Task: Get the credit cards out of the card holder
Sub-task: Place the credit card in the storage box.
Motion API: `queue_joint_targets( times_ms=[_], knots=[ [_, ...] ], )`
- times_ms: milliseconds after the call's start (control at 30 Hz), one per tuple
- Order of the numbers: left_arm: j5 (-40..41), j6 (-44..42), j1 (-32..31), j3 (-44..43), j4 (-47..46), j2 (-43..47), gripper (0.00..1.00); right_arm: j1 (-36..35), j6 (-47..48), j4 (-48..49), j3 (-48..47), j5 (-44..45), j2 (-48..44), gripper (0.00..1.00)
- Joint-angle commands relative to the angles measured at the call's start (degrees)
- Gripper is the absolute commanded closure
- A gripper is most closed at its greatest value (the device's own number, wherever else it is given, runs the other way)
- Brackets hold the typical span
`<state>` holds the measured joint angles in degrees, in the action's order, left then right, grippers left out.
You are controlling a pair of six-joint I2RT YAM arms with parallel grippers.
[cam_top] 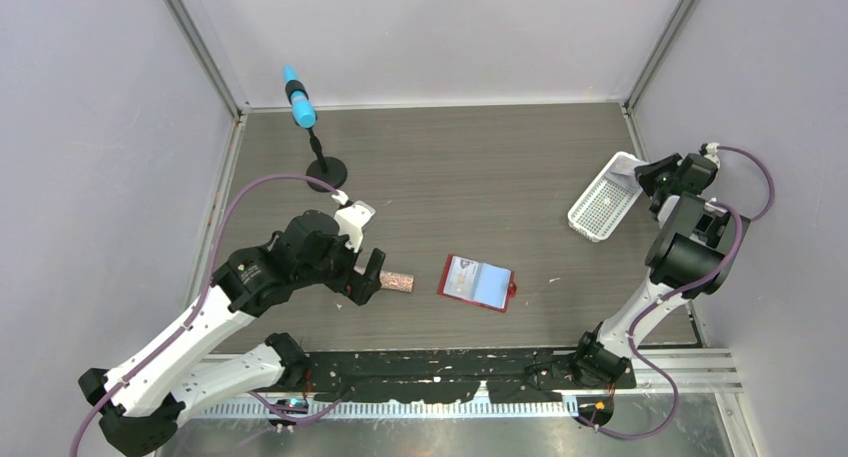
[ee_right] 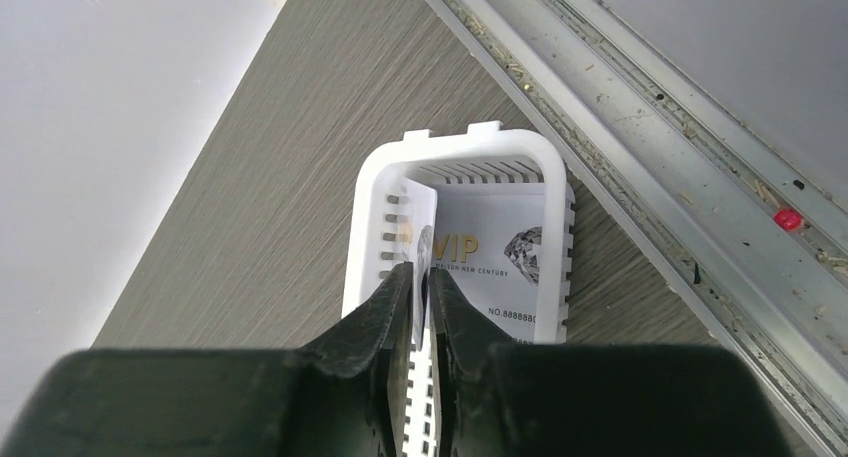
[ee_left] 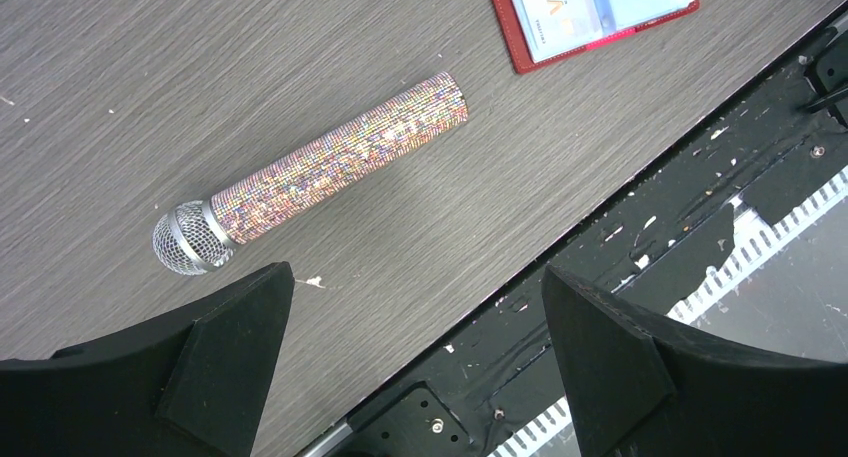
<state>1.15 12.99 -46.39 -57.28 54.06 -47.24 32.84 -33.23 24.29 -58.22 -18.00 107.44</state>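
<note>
Two credit cards (ee_right: pixel 505 252) are in the white basket (ee_right: pixel 460 149), which stands well apart from the card holder (cam_top: pixel 477 282), far to its right and a bit further back in the top view. One, the flat card (ee_right: pixel 520 277), lies on the basket floor w/ gold "VIP" letters and a diamond print facing up. The other, the upright card (ee_right: pixel 423 227), stands on its edge beside one long wall of the basket. The right gripper (ee_right: pixel 420 275) is pinched narrow on it, w/ one finger on each face.

The card holder lies open and flat on the counter (cam_top: pixel 450 167), red border around, inner side up. In the left wrist view a pale card (ee_left: pixel 560 5) w/ "VIP" print shows in one pocket. The other half is light blue, and I cannot tell if a card is inside.

Just left of the card holder lies a glittery mic (ee_left: pixel 330 172). Its tube end points toward the holder and its mesh head points away. The two are near but not touching.

The left gripper (ee_left: pixel 414 272) is on the far side of the mic from the card holder, i.e. further left. Its fingers are spread wide w/ nothing between them. It touches neither the mic nor the holder in the wrist view.

Well behind the card holder and to its left stands a blue mic (cam_top: pixel 298 99) on a small black stand.
</note>
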Motion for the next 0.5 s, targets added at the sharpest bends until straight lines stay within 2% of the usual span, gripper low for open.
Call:
queue_joint_targets(
  times_ms=[0,467],
  knots=[
    [-0.9,-0.9,0.0,-0.1,-2.1,0.9,0.0,0.6,-0.2,-1.5,-2.7,-1.3,1.1,0.79],
    [-2.1,-0.9,0.0,-0.1,-2.1,1.4,0.0,0.6,0.9,-9.4,-5.5,3.5,0.7,0.73]
  ],
)
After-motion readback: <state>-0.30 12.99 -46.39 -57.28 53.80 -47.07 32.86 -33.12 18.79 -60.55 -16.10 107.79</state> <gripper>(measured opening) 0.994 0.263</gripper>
